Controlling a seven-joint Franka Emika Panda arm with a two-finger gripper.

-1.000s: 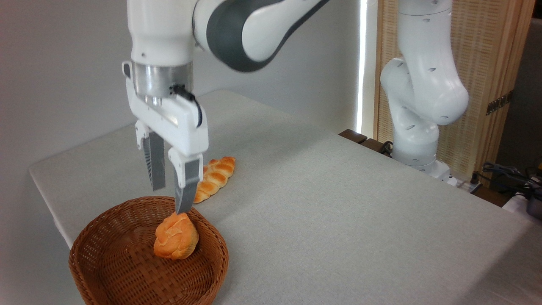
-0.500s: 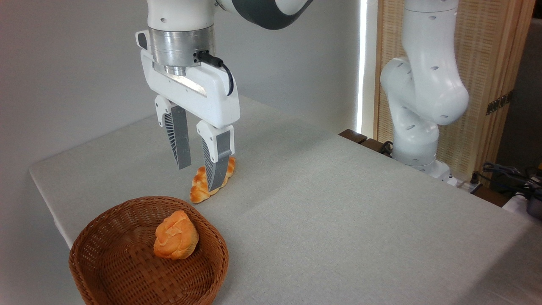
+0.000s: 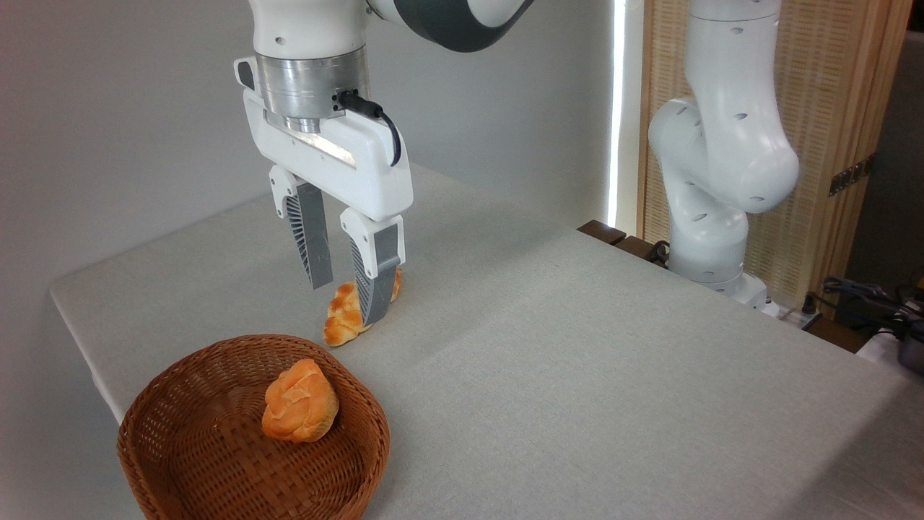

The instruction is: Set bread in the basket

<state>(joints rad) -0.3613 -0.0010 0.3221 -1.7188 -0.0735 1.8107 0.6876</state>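
Camera view, nearest first: the round brown woven wicker basket (image 3: 180,462) is cut off by the lower edge of the picture, so its near rim is not seen. The small round, lumpy orange-golden bread bun (image 3: 299,412) is seen lying inside it, toward the right part of the basket floor, with its underside hidden. The grey cloth-covered bench (image 3: 577,375) carries the basket near its left front corner.

Beyond the basket, a long braided golden loaf (image 3: 345,318) is laid on the bench; its far end is largely hidden behind the right finger of the end effector (image 3: 346,296). The end effector is held above the bench with its two grey ribbed fingers (image 3: 312,242) spread apart and nothing between them. Whether the fingertip touches the loaf cannot be told.

Farther back, the white arm is cut off by the upper edge, and its base (image 3: 711,245) is partly hidden behind the bench edge.
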